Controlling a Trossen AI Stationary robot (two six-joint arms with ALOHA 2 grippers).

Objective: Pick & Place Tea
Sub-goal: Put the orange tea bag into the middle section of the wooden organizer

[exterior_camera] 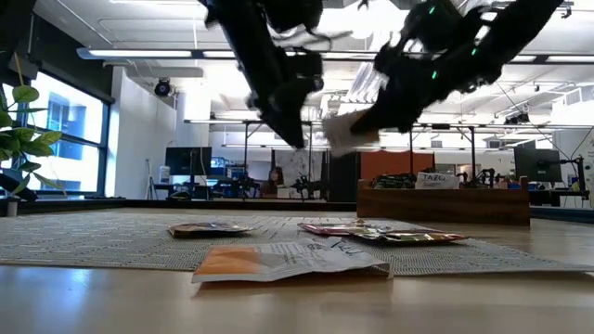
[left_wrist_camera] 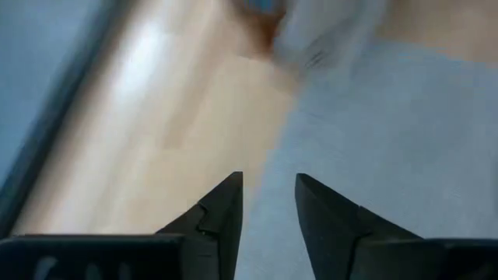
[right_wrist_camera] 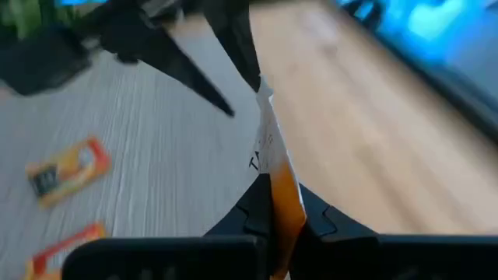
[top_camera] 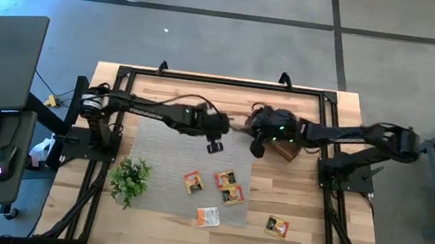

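Observation:
My right gripper (top_camera: 257, 149) hangs above the grey mat's far right corner, shut on an orange-and-white tea sachet (right_wrist_camera: 272, 148) that also shows in the low view (exterior_camera: 348, 130). My left gripper (top_camera: 214, 146) is open (left_wrist_camera: 268, 183) and hovers just to the left of it, its fingertips near the sachet's white free end (right_wrist_camera: 263, 85) but apart from it. Several more sachets lie flat: three on the mat (top_camera: 192, 182), (top_camera: 225, 178), (top_camera: 232, 194), one on the mat's near edge (top_camera: 207, 216) and one on the bare wood (top_camera: 276, 226). My right gripper pinches the sachet between its two fingers at its orange end (right_wrist_camera: 283, 198). The sachet is lifted clear of the table and sticks out ahead of the fingers edge-on, its white end (exterior_camera: 342, 132) pointing toward my left gripper.
A low wooden box (top_camera: 286, 150) with packets in it (exterior_camera: 445, 202) stands at the mat's far right corner, right beside my right gripper. A green plant sprig (top_camera: 130, 179) sits at the mat's near left. The grey woven mat (top_camera: 164, 157) covers the table's middle.

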